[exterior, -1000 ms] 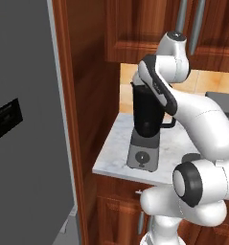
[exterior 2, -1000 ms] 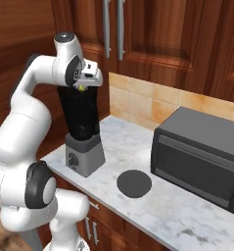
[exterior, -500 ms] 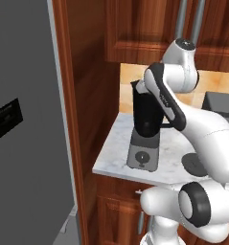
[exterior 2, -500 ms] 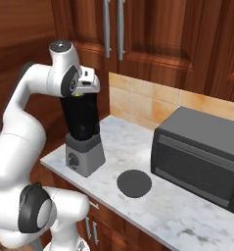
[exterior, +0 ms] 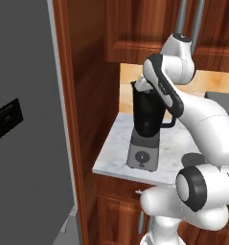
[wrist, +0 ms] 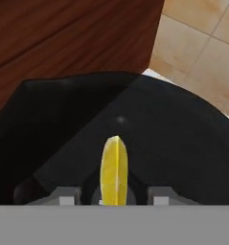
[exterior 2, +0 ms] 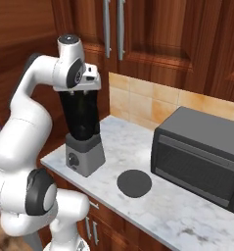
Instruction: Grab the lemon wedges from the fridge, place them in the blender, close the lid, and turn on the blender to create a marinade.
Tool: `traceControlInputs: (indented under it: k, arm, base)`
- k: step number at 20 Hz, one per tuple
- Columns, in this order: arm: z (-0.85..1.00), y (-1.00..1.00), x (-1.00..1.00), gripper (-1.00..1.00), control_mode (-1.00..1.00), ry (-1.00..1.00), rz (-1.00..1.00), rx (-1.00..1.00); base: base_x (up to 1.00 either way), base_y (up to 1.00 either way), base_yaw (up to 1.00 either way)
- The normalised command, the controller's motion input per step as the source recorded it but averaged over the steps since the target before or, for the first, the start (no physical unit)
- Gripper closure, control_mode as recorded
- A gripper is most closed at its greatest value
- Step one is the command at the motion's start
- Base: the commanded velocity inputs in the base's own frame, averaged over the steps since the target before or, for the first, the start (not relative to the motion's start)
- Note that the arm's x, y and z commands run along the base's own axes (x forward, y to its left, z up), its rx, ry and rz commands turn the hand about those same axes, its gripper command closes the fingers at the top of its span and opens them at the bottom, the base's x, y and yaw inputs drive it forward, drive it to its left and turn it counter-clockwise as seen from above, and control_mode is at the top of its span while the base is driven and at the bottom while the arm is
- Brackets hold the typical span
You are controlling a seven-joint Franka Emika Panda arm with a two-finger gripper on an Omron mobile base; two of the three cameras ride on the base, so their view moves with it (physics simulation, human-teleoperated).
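Note:
My gripper (wrist: 114,196) hangs right over the mouth of the blender (wrist: 149,129), looking down into the dark jar. One lemon wedge (wrist: 114,170) stands edge-up between the fingertips (wrist: 68,196), with a gap on each side, so the jaws are open and not pressing it. From the base, the hand (exterior 2: 86,82) sits on top of the blender jar (exterior 2: 81,117), which stands on its grey base with a knob (exterior 2: 73,160). The lid (exterior 2: 134,183) lies flat on the counter to the right of the blender. The fridge (exterior: 25,143) door fills the left.
A dark grey toaster oven (exterior 2: 201,157) stands on the marble counter (exterior 2: 187,211) at the right. Wooden wall cabinets (exterior 2: 138,29) hang close above the hand. A wooden panel (exterior: 87,95) separates the fridge from the counter.
The hand is still over the jar mouth. The jaws have spread, and the lemon wedge is no longer pinched.

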Motion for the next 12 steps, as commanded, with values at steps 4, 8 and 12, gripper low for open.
traceControlInputs:
  k: [4,8,12]
  arm:
    - [-0.14,0.10,-0.04,-1.00,-1.00,-0.01,0.06,-0.02]
    - [0.00,0.09,-0.56,-1.00,-1.00,-0.14,0.01,-0.01]
    - [0.00,0.20,-1.00,-1.00,-1.00,-0.23,0.00,0.00]
  base:
    - [0.00,0.00,0.00]
    - [0.00,0.00,0.00]
    - [0.00,0.00,0.00]
